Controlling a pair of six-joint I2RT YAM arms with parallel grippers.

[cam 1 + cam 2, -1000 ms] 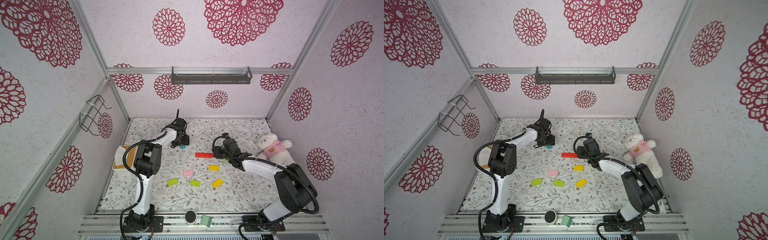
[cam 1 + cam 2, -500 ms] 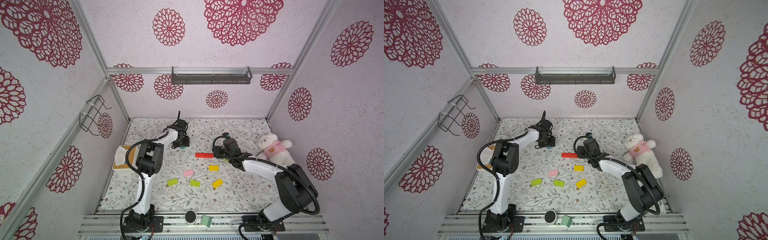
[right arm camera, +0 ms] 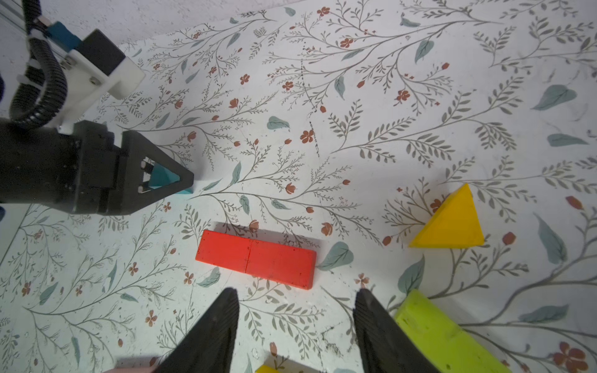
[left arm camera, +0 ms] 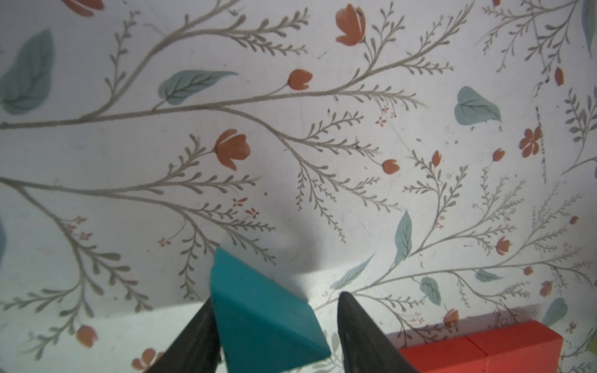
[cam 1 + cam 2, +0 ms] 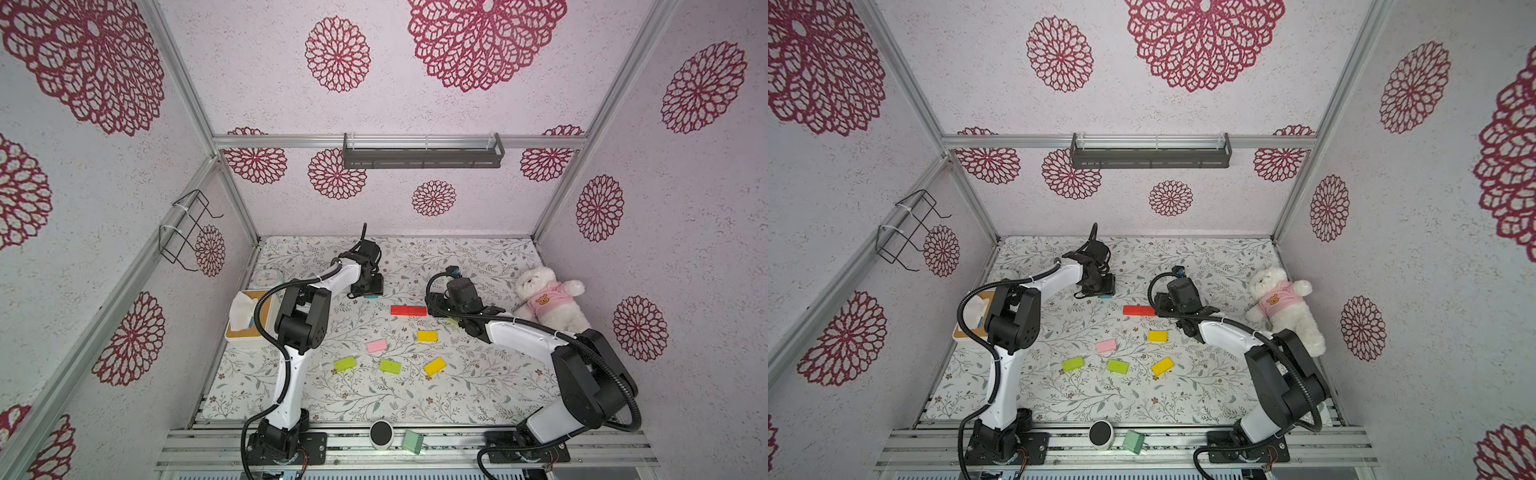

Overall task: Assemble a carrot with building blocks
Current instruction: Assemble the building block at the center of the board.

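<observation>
Narrowed the left fingers (image 4: 193, 339) around the teal triangle (image 4: 258, 316), far-left of the joined red pair (image 3: 255, 258) on the bench (image 5: 478, 395), touching one side only, not yet gripping, so leaf pickup looks imminent; kept the right fingers (image 3: 210, 336) parted, empty.

The left claw (image 4: 277, 297) has settled over the teal triangle (image 4: 258, 316) and narrowed around it. One finger (image 4: 200, 332) now touches the block; the other seems still just clear. From above, less teal shows beside it. The left arm's elbow (image 5: 301, 316) has swung toward the middle of the bench (image 5: 374, 395), uncovering more of the tissue box (image 5: 239, 334).
</observation>
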